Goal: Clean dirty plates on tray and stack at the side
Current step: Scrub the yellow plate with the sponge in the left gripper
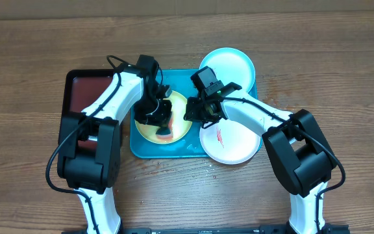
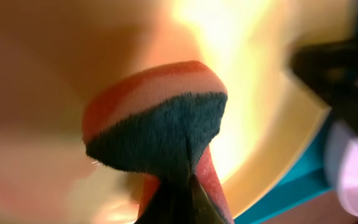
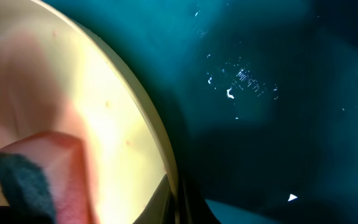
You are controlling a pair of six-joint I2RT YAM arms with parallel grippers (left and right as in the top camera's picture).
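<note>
**A:** What sits closest to the lens?

**B:** A sponge (image 2: pixel 157 118), filling the middle of the left wrist view. It has a fuzzy dark scouring face over a white layer and an orange-red one. The foam is creased where the left tool (image 2: pixel 180 202) clamps it from the bottom edge.

**A:** And behind it?

**B:** The glossy, shallow yellow-green plate (image 2: pixel 253 93), lying on the turquoise tray (image 3: pixel 278 93). From overhead the sponge is over the lower middle of that plate.

**A:** What crowds it?

**B:** The left arm covers the plate's upper left part. The right tool (image 3: pixel 178 202) is at its right rim with its fingers together. They look pinched on the rim itself, though that corner of the right wrist view is dark and blurred.

**A:** The other plates?

**B:** Both are round and smooth. The light blue plate (image 1: pixel 229 65) overlaps the tray's upper right corner and looks clean. The white plate (image 1: pixel 236 146) hangs over the tray's lower right corner, partly under the right arm, with a red smear (image 1: pixel 220 135) on its centre.

**A:** The tray?

**B:** Slick plastic with rounded corners, a low rim and a few bright specks on its floor.

**A:** Anything else?

**B:** A smaller black tray (image 1: pixel 83 91) with a dark red inside, just left of the turquoise one and partly under the left arm. Everything rests on a wood-grain table (image 1: pixel 31 65).
</note>
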